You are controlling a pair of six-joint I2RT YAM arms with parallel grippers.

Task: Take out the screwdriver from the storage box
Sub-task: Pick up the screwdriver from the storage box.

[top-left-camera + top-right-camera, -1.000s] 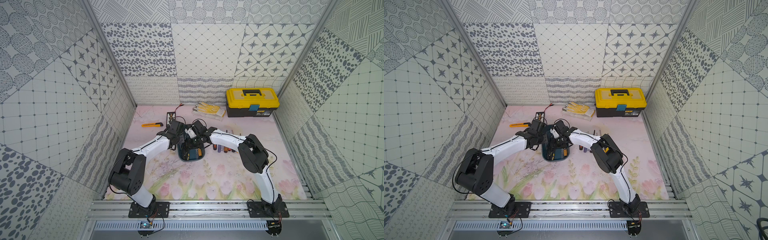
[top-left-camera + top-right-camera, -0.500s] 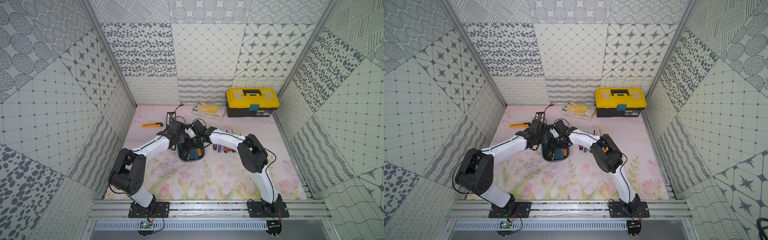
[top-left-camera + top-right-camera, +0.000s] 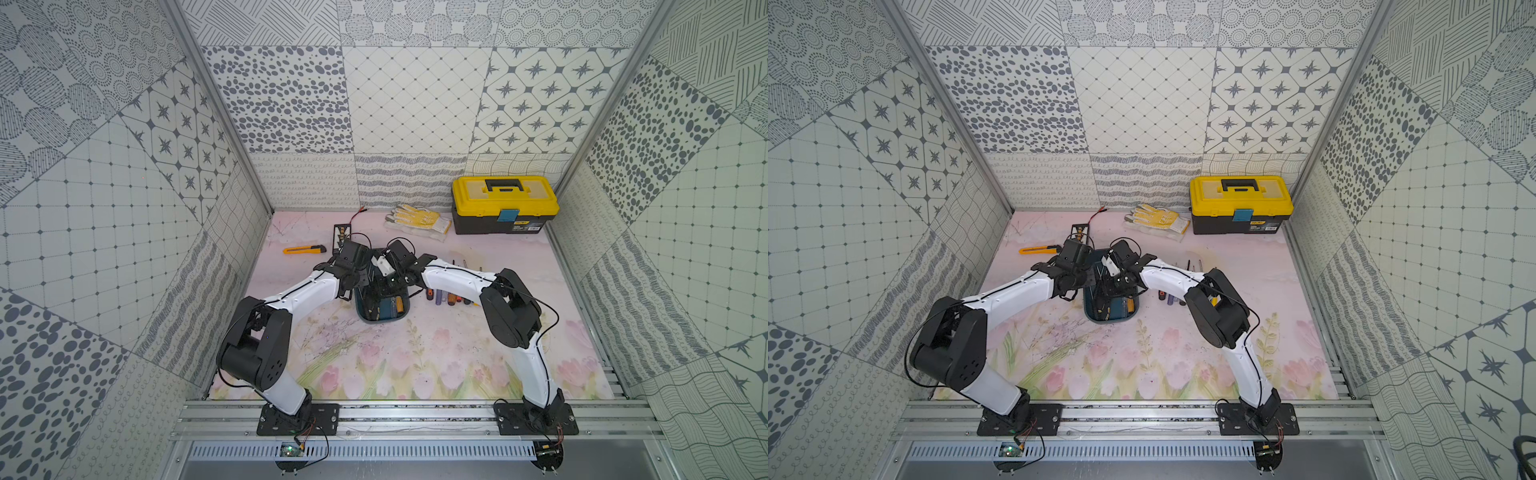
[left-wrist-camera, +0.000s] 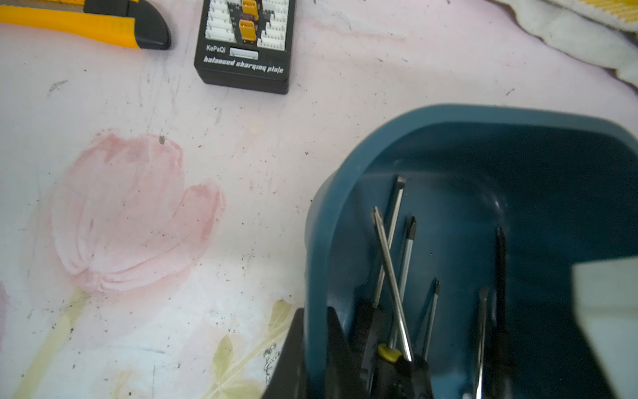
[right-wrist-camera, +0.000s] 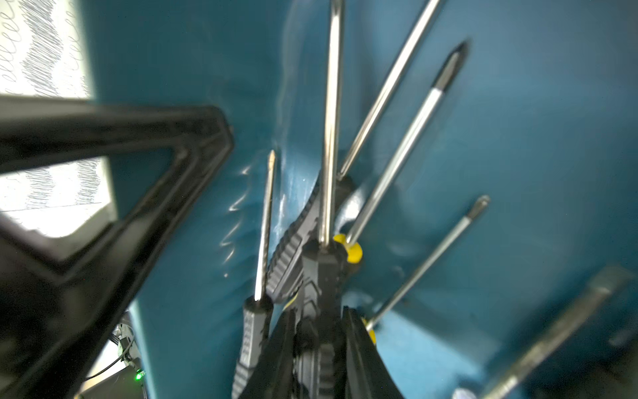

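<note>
Your right tool [image 5: 319, 349] has just clamped a black screwdriver [image 5: 322, 269] by its handle while the left tool [image 4: 316, 331] pinches the box [image 4: 483, 114] rim, so lifting out looks next.

Teal-blue throughout on the shallow plastic storage box [image 3: 382, 319]; black handle and silver shaft on the ribbed screwdriver [image 5: 319, 276]; yellow lid over black on the handled toolbox [image 3: 505, 195]; pale pink with painted tulips on the table mat [image 3: 415, 361]; grey-on-white dots, stars and grids on the wall panels [image 3: 415, 95].
</note>
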